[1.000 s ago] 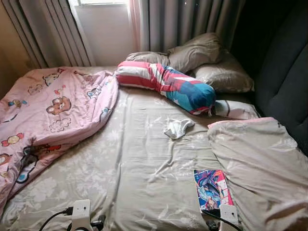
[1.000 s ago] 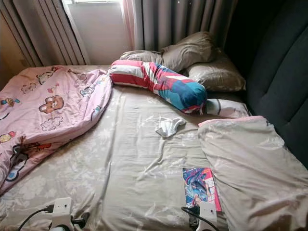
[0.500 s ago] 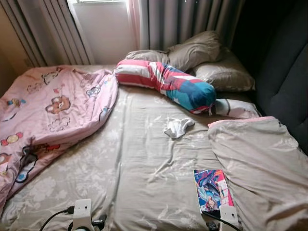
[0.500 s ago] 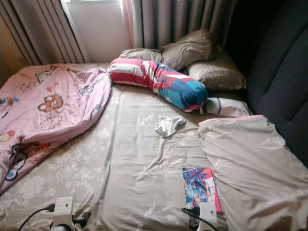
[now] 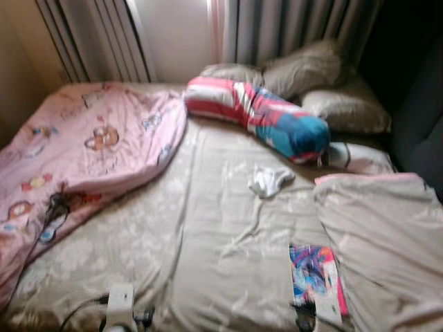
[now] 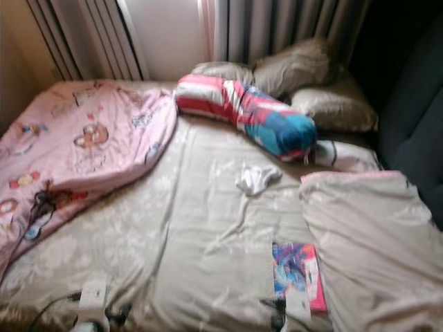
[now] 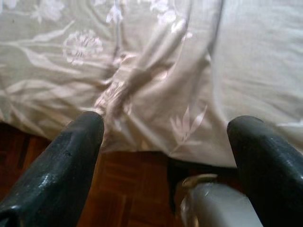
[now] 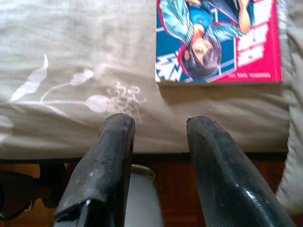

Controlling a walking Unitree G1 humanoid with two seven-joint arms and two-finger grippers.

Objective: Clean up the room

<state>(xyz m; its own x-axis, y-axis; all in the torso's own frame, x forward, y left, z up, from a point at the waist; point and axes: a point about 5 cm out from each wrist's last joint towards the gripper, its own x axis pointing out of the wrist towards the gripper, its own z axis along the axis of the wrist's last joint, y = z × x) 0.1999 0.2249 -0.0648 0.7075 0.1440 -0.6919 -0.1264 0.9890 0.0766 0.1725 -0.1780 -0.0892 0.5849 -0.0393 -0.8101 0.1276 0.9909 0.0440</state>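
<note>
Right claw (image 8: 158, 137), fingers narrowly apart and empty, hung off the bed's (image 5: 208, 228) near edge by the comic (image 8: 218, 40) (thin, flat); its fingers could skid over the cover.

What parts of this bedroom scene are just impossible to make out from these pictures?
- Magazine: head views are blurred, so its cover text is unreadable; the right wrist view cuts its top off.
- White cloth: too blurred to tell what garment it is.
- Striped bolster: hides part of the pillows behind it.
- Right tool: its fingers block the floor below the bed edge.
</note>
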